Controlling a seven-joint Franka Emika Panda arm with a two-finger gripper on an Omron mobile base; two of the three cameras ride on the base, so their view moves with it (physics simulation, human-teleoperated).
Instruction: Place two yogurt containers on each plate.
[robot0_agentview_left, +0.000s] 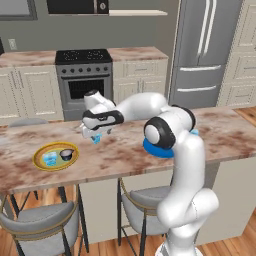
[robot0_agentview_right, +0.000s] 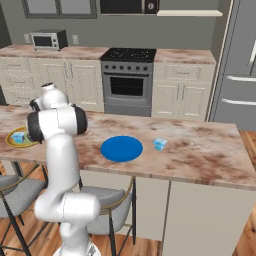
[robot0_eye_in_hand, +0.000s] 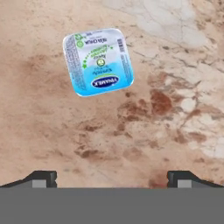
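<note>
A pale-blue yogurt container (robot0_eye_in_hand: 98, 62) lies on the marble counter, lid up, ahead of my gripper (robot0_eye_in_hand: 112, 179), whose jaws stand wide open and empty. From the left base view the gripper (robot0_agentview_left: 91, 133) hovers just above that container (robot0_agentview_left: 96, 139). The yellow-rimmed plate (robot0_agentview_left: 40, 161) carries a pale-blue container (robot0_agentview_left: 49, 159) and a dark round one (robot0_agentview_left: 66, 155). My elbow partly covers the blue plate (robot0_agentview_left: 159, 151). The blue plate (robot0_agentview_right: 121, 149) has nothing on it, and another pale-blue container (robot0_agentview_right: 160, 144) sits on the counter to its right. Behind my arm shows the yellow-rimmed plate (robot0_agentview_right: 12, 142).
The counter (robot0_agentview_left: 120, 155) is an island with grey stools (robot0_agentview_left: 42, 222) along its near side. A stove (robot0_agentview_left: 83, 75) and cabinets line the far wall, and a fridge (robot0_agentview_left: 210, 50) stands at the back right.
</note>
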